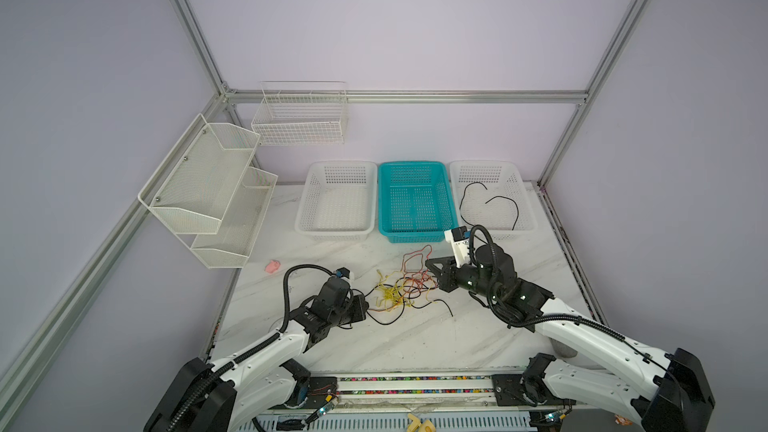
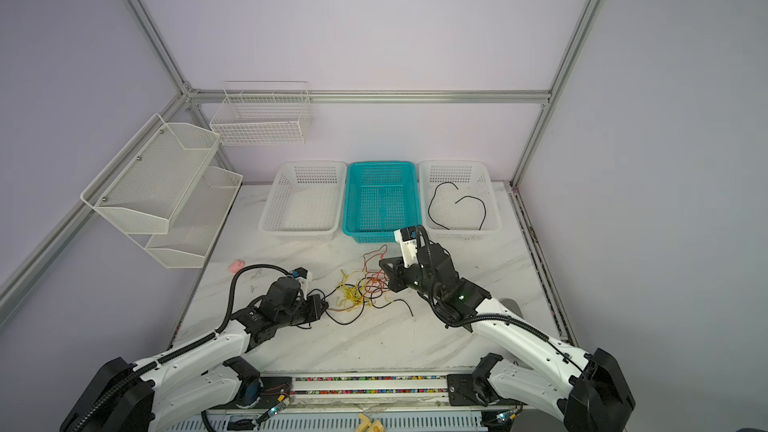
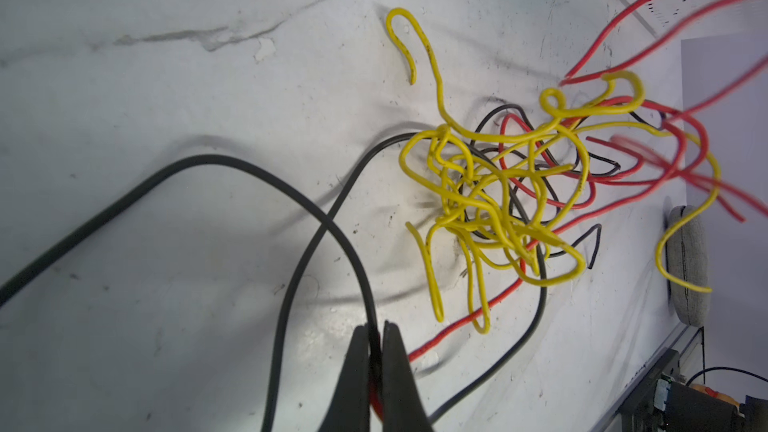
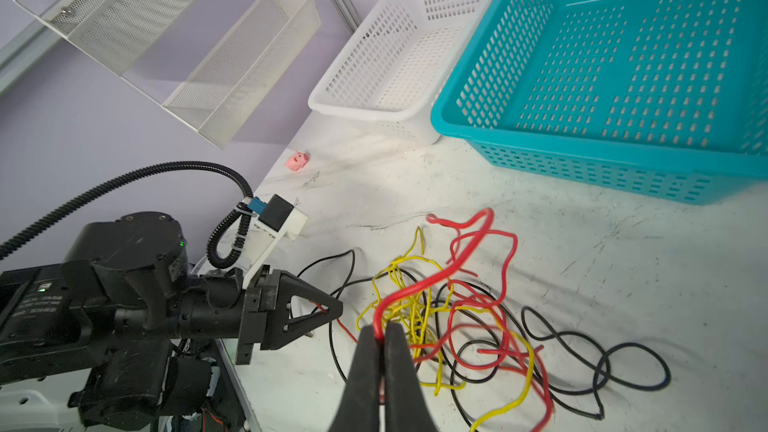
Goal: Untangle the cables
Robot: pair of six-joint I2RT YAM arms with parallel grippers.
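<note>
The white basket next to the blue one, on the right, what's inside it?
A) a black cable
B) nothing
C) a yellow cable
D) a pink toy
A: in both top views one black cable lies looped inside the white basket, to the right of the teal basket.

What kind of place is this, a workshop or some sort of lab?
Most likely a robotics lab test cell. Aluminium framing and plain walls box in a tabletop. A left arm and right arm reach into tangled cables, with plastic baskets lined up behind.
</note>
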